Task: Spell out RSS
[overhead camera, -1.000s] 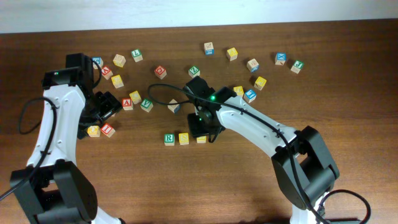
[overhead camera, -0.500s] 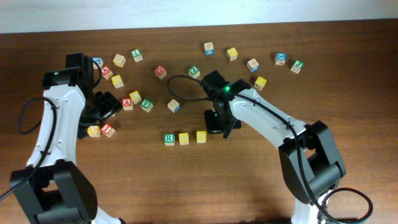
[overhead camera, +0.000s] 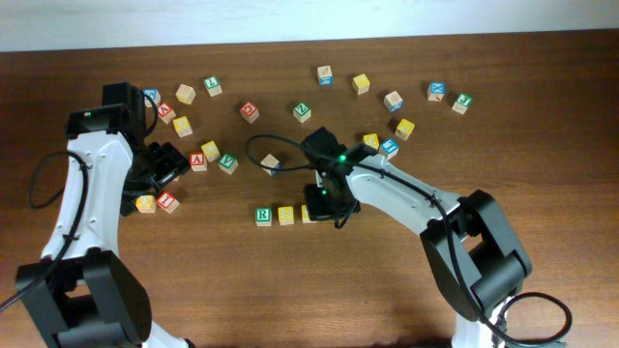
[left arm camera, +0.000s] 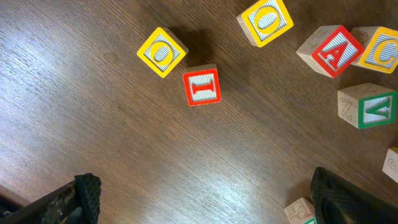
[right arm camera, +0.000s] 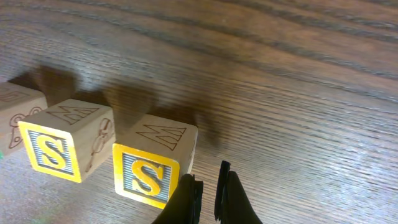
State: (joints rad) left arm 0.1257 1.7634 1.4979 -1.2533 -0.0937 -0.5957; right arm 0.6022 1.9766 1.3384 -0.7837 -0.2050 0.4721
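The green R cube [overhead camera: 262, 215] and a yellow S cube [overhead camera: 286, 215] stand in a row on the table. A second yellow S cube [overhead camera: 307, 217] stands at the row's right end, partly under my right gripper [overhead camera: 325, 199]. In the right wrist view both S cubes [right arm camera: 59, 146] [right arm camera: 146, 174] show their letters, and a corner of the R cube [right arm camera: 15, 115] shows at the left edge. My right gripper [right arm camera: 208, 199] is shut and empty, its fingertips against the right side of the right S cube. My left gripper [left arm camera: 211, 208] is open and empty above bare wood, far left [overhead camera: 160, 169].
Loose cubes lie under the left arm: a red I [left arm camera: 201, 86], a yellow O [left arm camera: 161, 51], a red A [left arm camera: 329, 53] and a green V [left arm camera: 373, 106]. One cube [overhead camera: 271, 164] lies behind the row. Several more are scattered along the back [overhead camera: 361, 83].
My right gripper pulled away to the right of the row half a second ago, then came back left against the right S cube. The left arm has not moved.
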